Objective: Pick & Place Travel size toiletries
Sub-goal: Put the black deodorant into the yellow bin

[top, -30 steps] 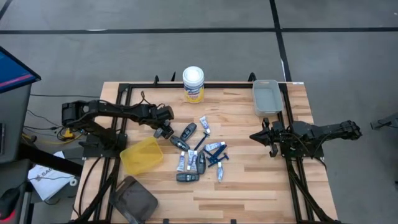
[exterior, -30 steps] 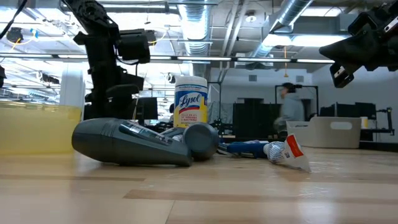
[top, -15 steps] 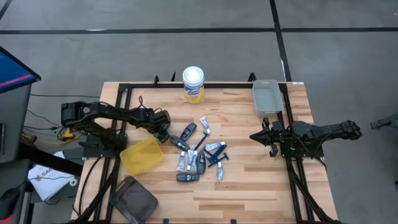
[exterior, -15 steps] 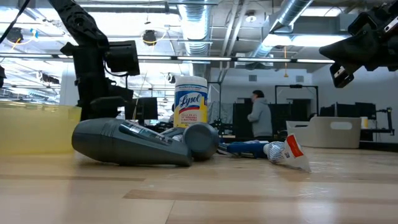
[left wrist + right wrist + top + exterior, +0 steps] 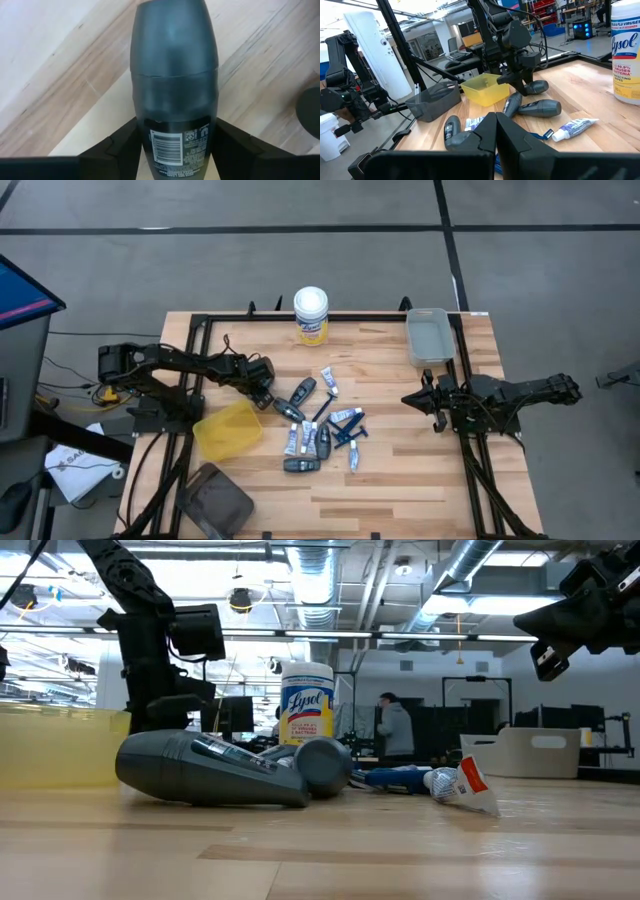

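Light wood table (image 5: 400, 480) sitting on grey floor with black tape lines; open workshop behind, one person (image 5: 396, 730) standing far off. On it, largest first: dark tray, yellow bin (image 5: 228, 429), grey bin (image 5: 428, 336), one Lysol canister (image 5: 311, 315). Toiletries pile (image 5: 320, 425) lying mid-table: about five dark grey sticks, about six white tubes, a few blue razors, hard to count. Left gripper (image 5: 263, 388) hovering beside the yellow bin, pinching one dark grey stick (image 5: 174, 85). Right gripper (image 5: 422, 400) waiting right of the pile, fingers pressed together.
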Available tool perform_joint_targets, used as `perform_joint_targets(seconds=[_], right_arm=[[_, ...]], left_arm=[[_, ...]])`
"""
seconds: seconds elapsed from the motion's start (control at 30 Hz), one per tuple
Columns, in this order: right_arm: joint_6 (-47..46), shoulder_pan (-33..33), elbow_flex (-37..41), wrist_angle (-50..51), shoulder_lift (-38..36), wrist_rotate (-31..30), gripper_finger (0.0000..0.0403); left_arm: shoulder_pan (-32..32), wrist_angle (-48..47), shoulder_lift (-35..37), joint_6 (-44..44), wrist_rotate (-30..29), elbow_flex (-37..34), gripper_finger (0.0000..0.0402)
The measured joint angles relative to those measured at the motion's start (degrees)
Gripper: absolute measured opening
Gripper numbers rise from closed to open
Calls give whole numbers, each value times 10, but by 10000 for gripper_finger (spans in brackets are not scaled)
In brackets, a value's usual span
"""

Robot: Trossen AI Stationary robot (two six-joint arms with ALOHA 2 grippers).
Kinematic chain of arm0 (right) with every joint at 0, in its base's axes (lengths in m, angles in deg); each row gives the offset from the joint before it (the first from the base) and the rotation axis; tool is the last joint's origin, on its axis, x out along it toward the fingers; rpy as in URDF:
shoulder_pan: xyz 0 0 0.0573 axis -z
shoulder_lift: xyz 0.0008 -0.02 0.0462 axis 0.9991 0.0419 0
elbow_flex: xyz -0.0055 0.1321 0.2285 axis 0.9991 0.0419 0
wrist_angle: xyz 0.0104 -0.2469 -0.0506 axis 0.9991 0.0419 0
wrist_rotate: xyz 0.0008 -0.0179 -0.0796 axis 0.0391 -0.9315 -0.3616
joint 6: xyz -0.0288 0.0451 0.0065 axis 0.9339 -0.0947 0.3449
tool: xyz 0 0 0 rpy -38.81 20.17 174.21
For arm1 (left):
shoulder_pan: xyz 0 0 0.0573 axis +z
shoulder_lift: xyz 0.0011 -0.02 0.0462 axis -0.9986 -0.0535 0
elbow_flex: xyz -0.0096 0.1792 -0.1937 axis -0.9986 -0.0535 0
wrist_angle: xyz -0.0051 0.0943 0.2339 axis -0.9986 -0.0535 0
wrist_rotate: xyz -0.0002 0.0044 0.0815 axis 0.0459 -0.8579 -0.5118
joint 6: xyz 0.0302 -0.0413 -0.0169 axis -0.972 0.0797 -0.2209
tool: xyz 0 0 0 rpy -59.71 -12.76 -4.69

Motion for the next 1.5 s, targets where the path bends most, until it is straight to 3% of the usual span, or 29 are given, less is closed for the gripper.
perform_joint_targets(seconds=[0.47,0.73,0.93,1.13,1.5], right_arm=[[0,0,0,0,0,0,0],[0,0,0,0,0,0,0],[0,0,0,0,0,0,0],[0,0,0,0,0,0,0],[0,0,0,0,0,0,0]], left_arm=[[34,78,-3,1,-26,1,189],[38,66,0,-12,-4,65,189],[32,-56,0,-12,42,152,189],[0,-178,14,-11,45,220,189],[-75,-277,198,137,41,227,189]])
